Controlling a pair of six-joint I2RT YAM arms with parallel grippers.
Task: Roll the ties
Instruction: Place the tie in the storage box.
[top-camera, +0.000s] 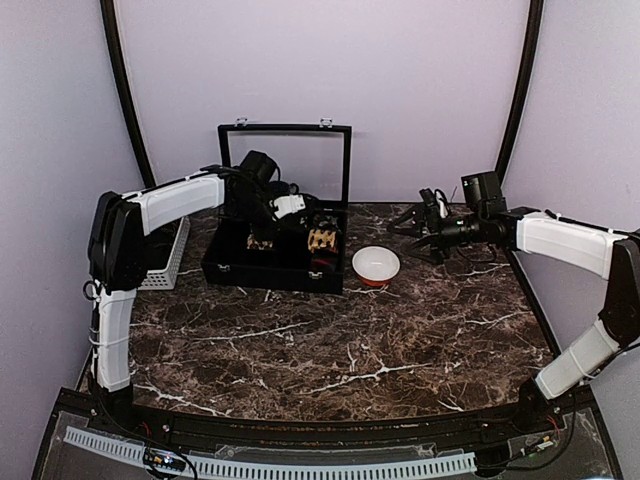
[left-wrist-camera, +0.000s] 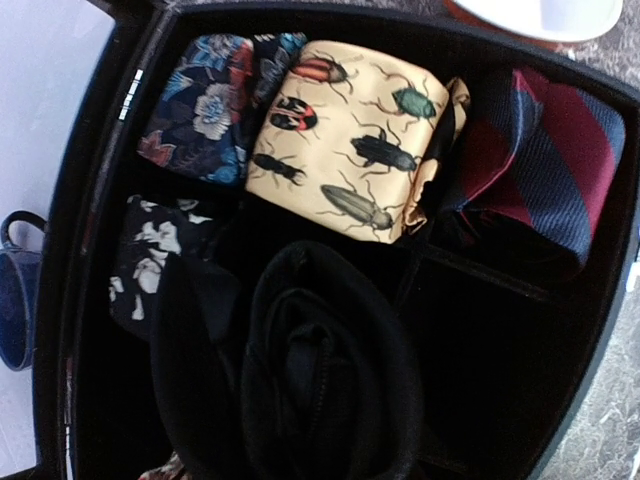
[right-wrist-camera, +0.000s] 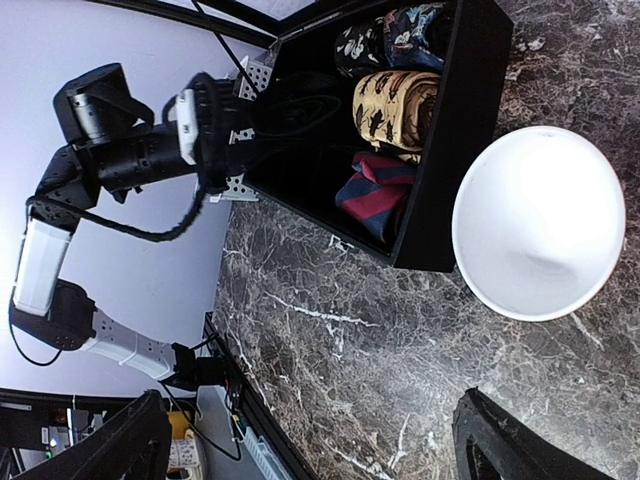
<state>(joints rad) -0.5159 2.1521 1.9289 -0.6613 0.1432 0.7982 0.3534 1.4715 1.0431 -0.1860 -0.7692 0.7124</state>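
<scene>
While the left arm reaches over the open black case (top-camera: 270, 277) at the back of the marble surface (top-camera: 330, 350), its end effector (top-camera: 266, 225) is down inside the box, right over the plain black tie (left-wrist-camera: 320, 370). In the left wrist view that tie sits as a fat roll in the middle compartment of the lower row, with dark shapes close on either side. It's black on black, so I cannot tell whether the fingers are clamped on it or merely flanking it.

Look at the neighbours: a black-and-white floral tie (left-wrist-camera: 150, 250) is rolled in the compartment just to its left. Along the upper row sit a blue floral tie (left-wrist-camera: 205, 105), a yellow beetle-print tie (left-wrist-camera: 350, 140) and a red-and-navy striped tie (left-wrist-camera: 545, 160), side by side. The glass lid (top-camera: 300, 160) stands upright behind them.

Over on the other side, the right end effector (top-camera: 418, 235) hangs above the surface, well apart from the case, its fingers (right-wrist-camera: 500, 440) spread wide with nothing between them. A white bowl (top-camera: 376, 264) sits just beside the case's right front corner, between the box and the right arm. A white perforated tray (top-camera: 168, 255) lies off to the case's left, and a blue mug (left-wrist-camera: 15, 290) peeps in just outside the case wall.
</scene>
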